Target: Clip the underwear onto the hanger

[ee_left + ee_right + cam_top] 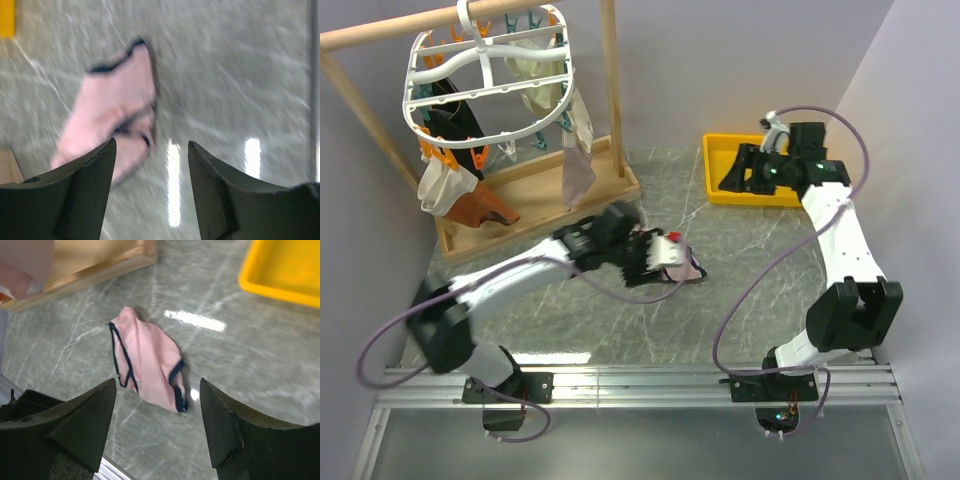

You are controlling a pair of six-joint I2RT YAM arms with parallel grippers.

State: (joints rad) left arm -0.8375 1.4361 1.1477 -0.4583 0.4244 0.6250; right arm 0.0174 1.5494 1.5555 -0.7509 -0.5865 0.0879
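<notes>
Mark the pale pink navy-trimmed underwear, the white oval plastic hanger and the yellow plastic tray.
Pale pink navy-trimmed underwear [147,362]: right wrist view, middle of the fabric.
White oval plastic hanger [470,92]: top external view, central crossbar.
Yellow plastic tray [280,265]: right wrist view, bare floor.

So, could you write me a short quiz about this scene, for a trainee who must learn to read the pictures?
1. True or false: the underwear is already clipped to the hanger.
2. What does the left gripper hold? A) the underwear B) a clothespin C) nothing, it is open
3. Fill in: the tray at the far right of the table is ____ in colour.

Key: 1 false, it lies flat on the table; 2 C; 3 yellow.
</notes>
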